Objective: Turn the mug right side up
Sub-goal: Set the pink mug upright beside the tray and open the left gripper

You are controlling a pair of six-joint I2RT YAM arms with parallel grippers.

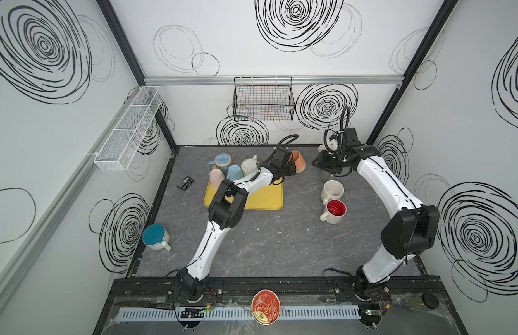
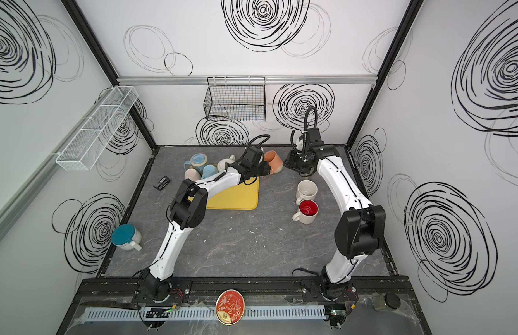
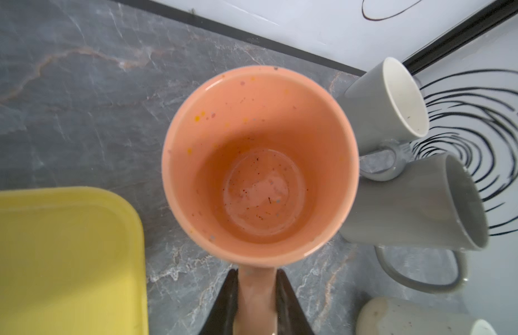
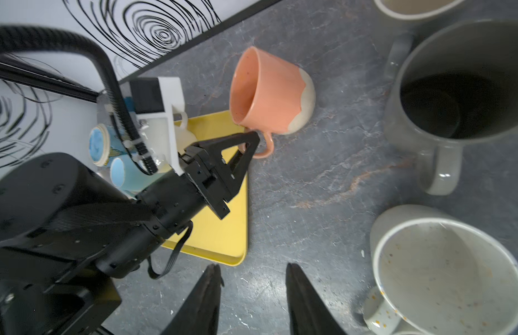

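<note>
grey tabletop (image 1: 281, 237), l arm stretched fwd, left claw (image 3: 256, 293) clamped on orange mug (image 3: 260, 162) handle, right claw (image 4: 252, 268) apart.

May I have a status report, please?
Left end effector shut on orange mug handle. Mug on its side. Right end effector open, empty. Grey mugs close beside.

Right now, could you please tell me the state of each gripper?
Left gripper: closed on the orange mug by its handle.
Right gripper: open, holding nothing.

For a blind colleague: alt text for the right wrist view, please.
The left gripper pinches the handle of an orange mug tipped on its side beside a yellow tray. A grey mug stands upright nearby; the right gripper is open, empty.
</note>
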